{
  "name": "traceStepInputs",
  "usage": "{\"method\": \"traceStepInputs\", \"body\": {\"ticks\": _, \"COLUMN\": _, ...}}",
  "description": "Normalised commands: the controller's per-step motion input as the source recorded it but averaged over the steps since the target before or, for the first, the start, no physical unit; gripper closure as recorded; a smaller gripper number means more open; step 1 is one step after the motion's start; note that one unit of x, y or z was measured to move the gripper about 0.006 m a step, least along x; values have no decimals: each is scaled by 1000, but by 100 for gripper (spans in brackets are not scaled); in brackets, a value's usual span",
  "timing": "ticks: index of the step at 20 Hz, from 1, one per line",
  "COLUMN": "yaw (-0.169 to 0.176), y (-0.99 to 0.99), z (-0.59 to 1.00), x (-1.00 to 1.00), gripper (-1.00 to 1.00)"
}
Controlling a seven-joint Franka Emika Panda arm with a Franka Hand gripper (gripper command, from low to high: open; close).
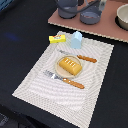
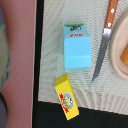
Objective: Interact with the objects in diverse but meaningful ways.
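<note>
The light blue milk carton point(image 2: 77, 48) lies flat, right under the wrist camera, on the striped placemat point(image 2: 52, 75). Just beside it, not touching, lies one yellow block point(image 2: 67, 97), half on the mat and half on the dark table point(image 2: 55, 117). The picture and red words on the block are too blurry to read. A knife point(image 2: 103, 46) lies near the carton; its orange handle runs off the edge of the wrist view. The plate point(image 2: 121, 50) is cut off there too, so only a slice of it shows.

No fingers show in either view, so I cannot tell if they are apart or together.

In the exterior view, the mat point(image 1: 95, 82) fills the middle of the frame. One small round plate point(image 1: 59, 71) sits in the middle of it, with one orange-brown bread loaf point(image 1: 70, 65) on top. The loaf has cuts across it. One knife point(image 1: 79, 56) lies above the plate and one fork point(image 1: 64, 79) lies below it, both with orange handles. The carton point(image 1: 76, 39) and the yellow block point(image 1: 57, 38) are at the mat's upper edge.

At the top of the frame is a pinkish board point(image 1: 102, 29). Two grey pots point(image 1: 80, 11) stand on it, their tops cut off. One pale bowl point(image 1: 122, 17) at the upper right is cut off as well.
</note>
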Motion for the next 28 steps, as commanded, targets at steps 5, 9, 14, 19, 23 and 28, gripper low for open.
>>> {"method": "traceStepInputs", "body": {"ticks": 5, "yaw": -68, "y": -399, "z": -203, "x": -148, "gripper": -100}}
{"method": "traceStepInputs", "body": {"ticks": 9, "yaw": -146, "y": -455, "z": 486, "x": 267, "gripper": -100}}
{"method": "traceStepInputs", "body": {"ticks": 14, "yaw": -141, "y": -460, "z": 146, "x": 262, "gripper": -100}}
{"method": "traceStepInputs", "body": {"ticks": 19, "yaw": -90, "y": -689, "z": -139, "x": 63, "gripper": -100}}
{"method": "traceStepInputs", "body": {"ticks": 23, "yaw": -25, "y": -850, "z": -432, "x": -7, "gripper": -100}}
{"method": "traceStepInputs", "body": {"ticks": 28, "yaw": 0, "y": -805, "z": -473, "x": -105, "gripper": -100}}
